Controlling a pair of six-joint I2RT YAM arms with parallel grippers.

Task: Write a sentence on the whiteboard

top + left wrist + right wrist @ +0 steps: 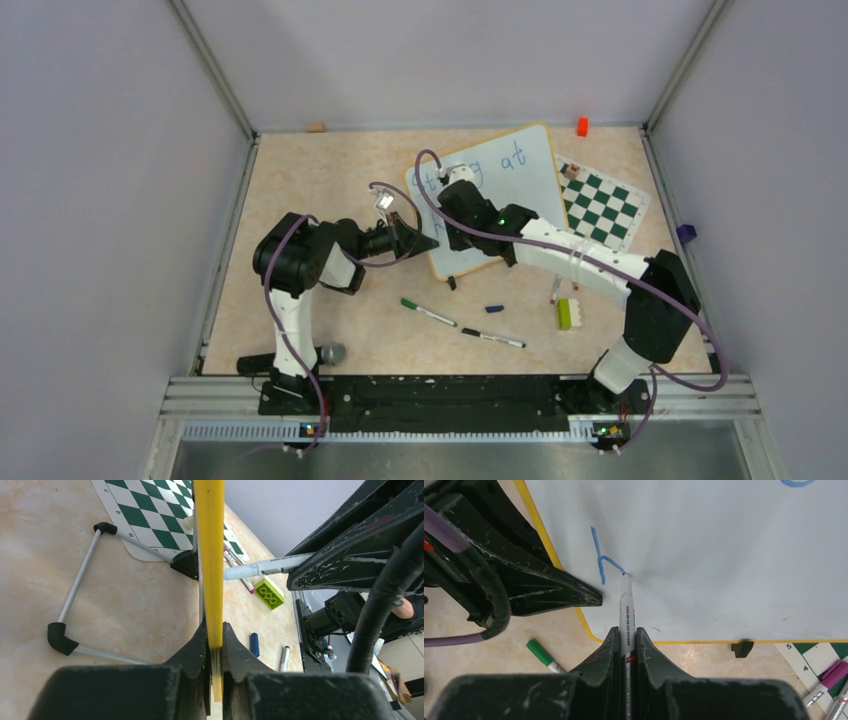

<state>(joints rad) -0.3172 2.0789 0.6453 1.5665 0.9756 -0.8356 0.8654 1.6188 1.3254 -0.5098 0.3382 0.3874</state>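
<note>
whiteboard (pixel 535 190): white, yellow rim, skewed, far centre | sentence (pixel 513 158): blue handwriting, "at" legible on top line, lone "h" below

The top view is evenly lit by diffuse light; faint, soft shadows are cast on the table (pixel 300 180). In the wrist views, the left gripper (pixel 214 630) and right gripper (pixel 626 632) are rendered dark and soft at the lower edge. A grey gradient is seen across the whiteboard (pixel 724 555).

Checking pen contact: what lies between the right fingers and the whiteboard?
A marker, clamped in the right fingers, spans it, its tip touching the whiteboard at a blue stroke. The right wrist view shows this.
</note>
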